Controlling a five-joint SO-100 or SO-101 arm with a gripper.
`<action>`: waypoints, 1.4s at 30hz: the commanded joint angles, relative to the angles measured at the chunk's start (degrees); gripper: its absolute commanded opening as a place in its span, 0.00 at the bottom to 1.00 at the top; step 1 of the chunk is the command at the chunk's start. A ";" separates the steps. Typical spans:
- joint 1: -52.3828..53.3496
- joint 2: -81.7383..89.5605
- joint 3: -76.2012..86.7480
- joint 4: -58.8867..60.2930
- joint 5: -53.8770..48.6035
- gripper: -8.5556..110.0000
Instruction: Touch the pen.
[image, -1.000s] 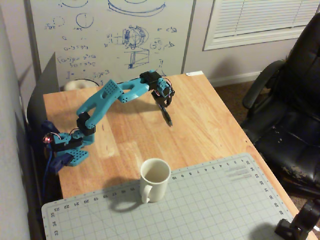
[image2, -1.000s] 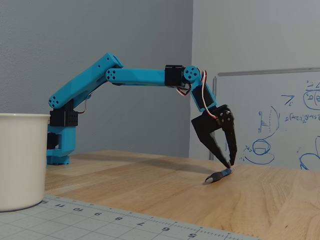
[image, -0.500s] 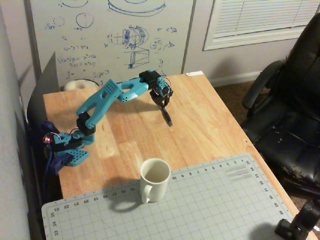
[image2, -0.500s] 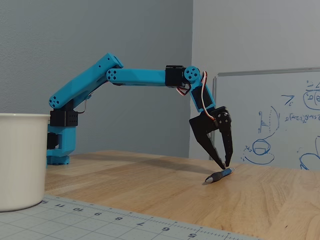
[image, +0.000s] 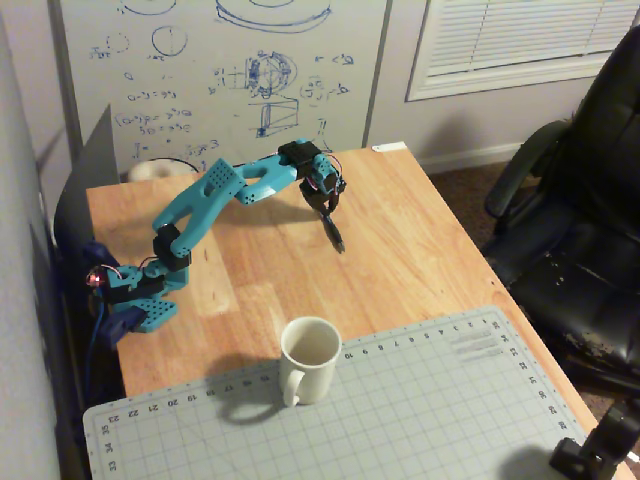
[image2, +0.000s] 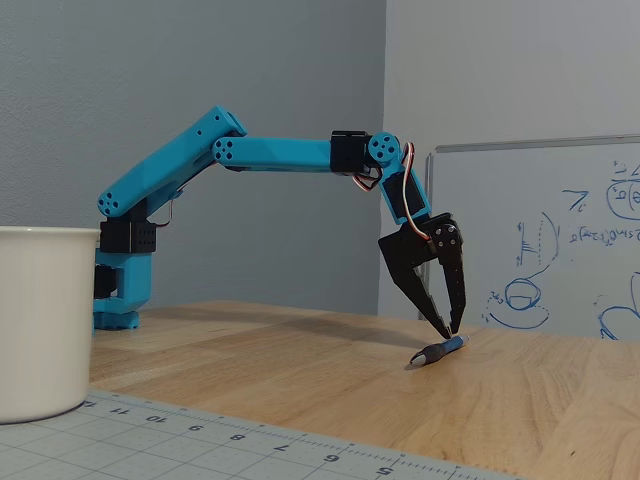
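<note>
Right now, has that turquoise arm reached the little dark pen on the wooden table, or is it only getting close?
The reach looks done: the turquoise arm is stretched out and bent down, its black two-finger gripper right at the slim blue-and-black pen lying on the wooden table. In the low fixed view the fingertips seem to meet the pen's far end, nearly closed. The white mug stands apart. Little seems left except confirming contact.

At right of centre, the black end effector (image2: 447, 327) points down with its jaws nearly closed, tips meeting the upper end of the pen (image2: 438, 351). The pen lies on the wooden worktop (image2: 300, 370). A white mug (image2: 40, 318) stands at the left edge.
</note>
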 joint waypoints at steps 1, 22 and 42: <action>-0.35 3.52 -4.22 0.26 0.26 0.08; -0.88 1.58 -4.57 0.26 -0.18 0.08; -0.53 1.14 -4.22 0.26 0.53 0.08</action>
